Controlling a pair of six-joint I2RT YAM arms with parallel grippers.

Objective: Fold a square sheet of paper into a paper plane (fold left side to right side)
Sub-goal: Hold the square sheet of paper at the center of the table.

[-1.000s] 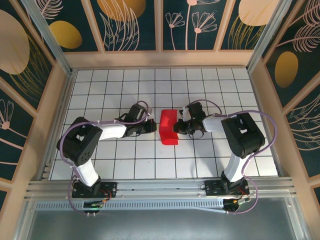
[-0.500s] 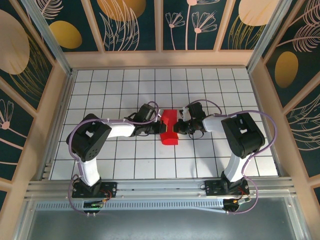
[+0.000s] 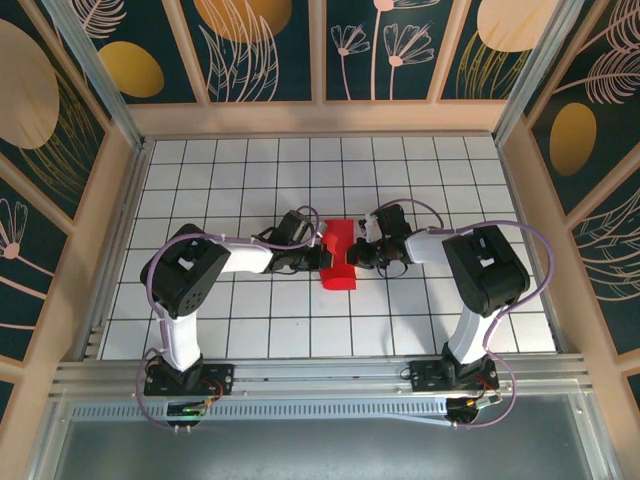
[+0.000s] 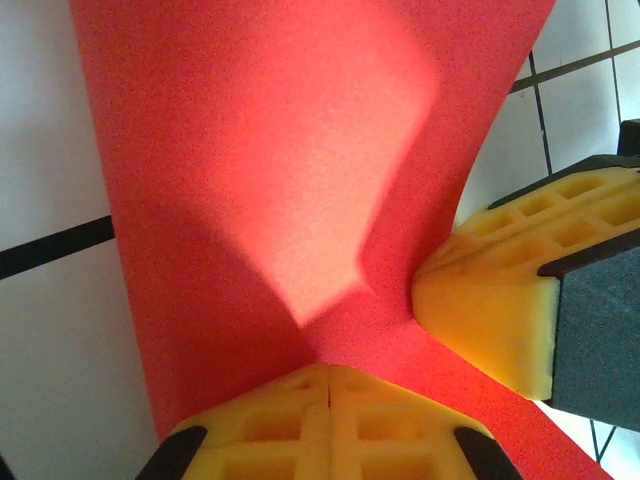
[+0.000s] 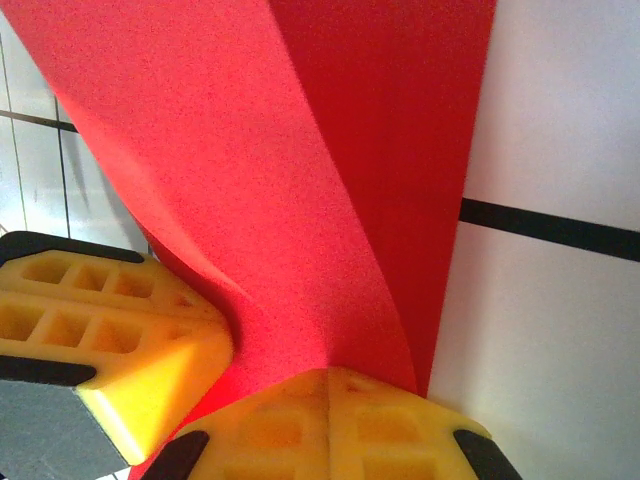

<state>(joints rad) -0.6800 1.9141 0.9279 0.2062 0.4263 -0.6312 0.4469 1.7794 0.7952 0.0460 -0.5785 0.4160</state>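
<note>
– On the gridded table [image 3: 250,320], where's the red paper [image 3: 337,270]?
– Near the middle, partly lifted and curled.
– And the left gripper [image 3: 320,257]?
– Fingers pressed together, pinching the paper's left side. The right gripper [image 3: 352,253] pinches the right side the same way, close by.

Left fingers [image 4: 280,425] closed, right fingers [image 5: 280,430] closed, tips facing, nearly meeting

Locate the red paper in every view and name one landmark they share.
Top external: paper at mid-table.
Left wrist: paper through the centre, top to bottom.
Right wrist: paper across the top, narrowing toward bottom centre.
Shared landmark: black grid lines on the white table beside it.
</note>
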